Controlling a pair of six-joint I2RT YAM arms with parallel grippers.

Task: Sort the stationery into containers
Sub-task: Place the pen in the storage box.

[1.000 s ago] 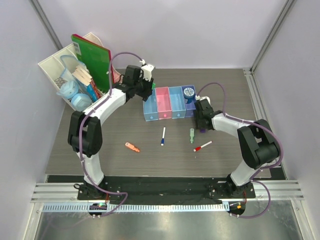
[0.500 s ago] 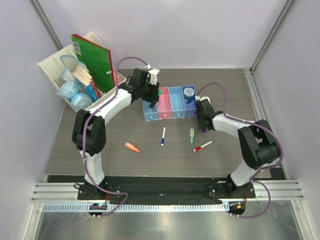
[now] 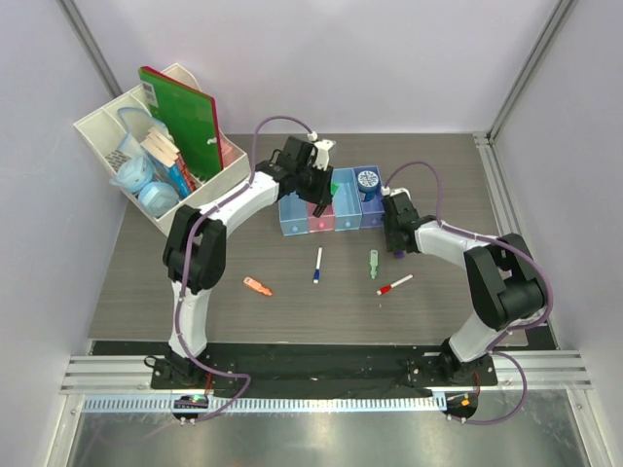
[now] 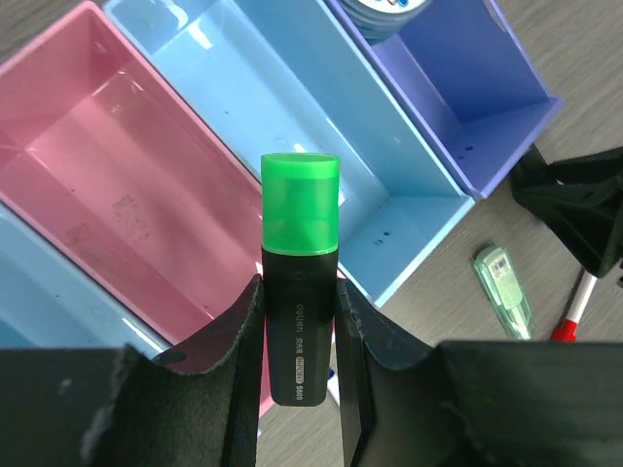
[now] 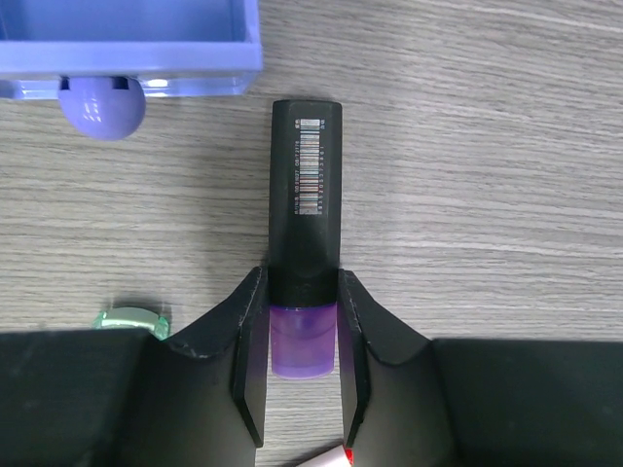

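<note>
My left gripper (image 3: 324, 191) (image 4: 299, 292) is shut on a green-capped black marker (image 3: 334, 185) (image 4: 300, 243) and holds it above the row of bins, over the edge between the pink bin (image 3: 316, 220) (image 4: 97, 195) and the second blue bin (image 3: 343, 218) (image 4: 292, 97). The first blue bin (image 3: 292, 218) and the purple bin (image 3: 371, 206) (image 4: 477, 88) end the row. My right gripper (image 3: 394, 236) (image 5: 304, 287) is shut on a purple-black marker (image 5: 306, 185) lying on the table below the purple bin (image 5: 127, 39). An orange marker (image 3: 257, 286), a blue-white pen (image 3: 317, 265), a pale green marker (image 3: 373, 263) (image 4: 504, 290) and a red-white pen (image 3: 394, 284) lie on the table.
A round tub (image 3: 367, 180) sits in the far end of the purple bin. A white desk organiser (image 3: 107, 126) with a green notebook (image 3: 180, 117) and pale blue headphones stands at the back left. Walls close both sides.
My left gripper has carried the green-capped marker to the right, from the first blue bin's far end to above the pink and second blue bins. The right arm has not moved.
</note>
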